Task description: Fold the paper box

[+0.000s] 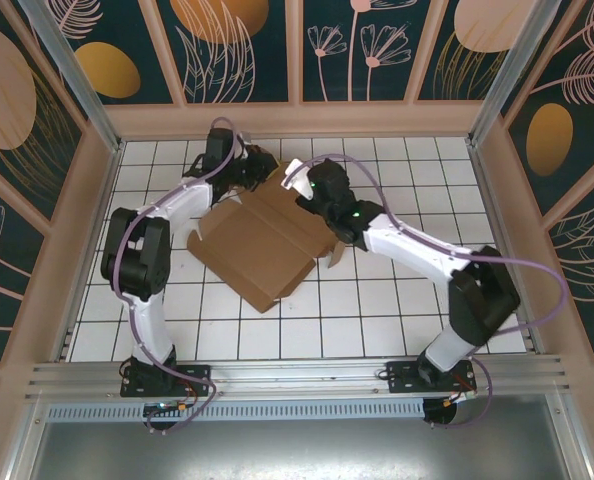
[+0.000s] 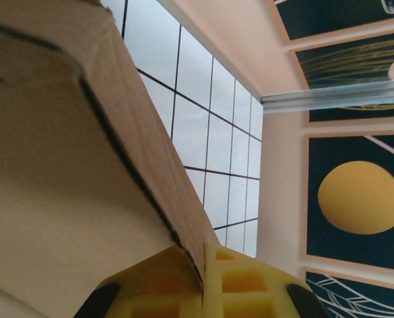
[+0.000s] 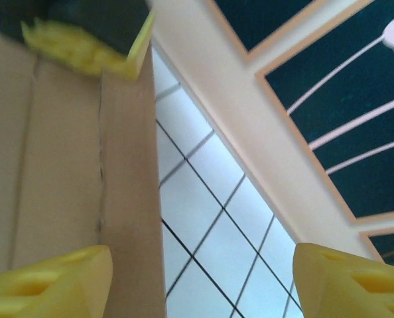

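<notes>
At the left of the top view we see the left arm (image 1: 137, 260) rise from its base at the near edge, bend at the elbow and reach toward the far side of the desk (image 1: 397, 310), a white surface ruled into square tiles. The left gripper (image 1: 260, 163) sits at the far corner of the paper box (image 1: 257, 245).

In the left wrist view the left gripper (image 2: 202, 281) is closed on the paper box (image 2: 51, 172). Its yellow fingers (image 2: 160, 285) meet with the thin edge of a raised cardboard panel pinched between them, and the panel is tilted above the desk (image 2: 197, 132).

The paper box lies mid-desk between the two arms, turned cornerwise. Its main sheet is flat and open, with small tabs at the left and right corners and the far part lifted where the grippers meet it.

Just right of the left gripper we find the right gripper (image 1: 299, 182), also at the far edge of the box. In the right wrist view the right gripper (image 3: 197, 285) is open. One yellow finger (image 3: 48, 278) is in front of the creased cardboard (image 3: 58, 165); the other is well apart, over the tiles. Whether the near finger touches the cardboard we cannot tell. The left gripper (image 3: 84, 43) shows blurred at the cardboard's top edge.

Farthest right, the right arm (image 1: 477, 295) bends back to its base.
</notes>
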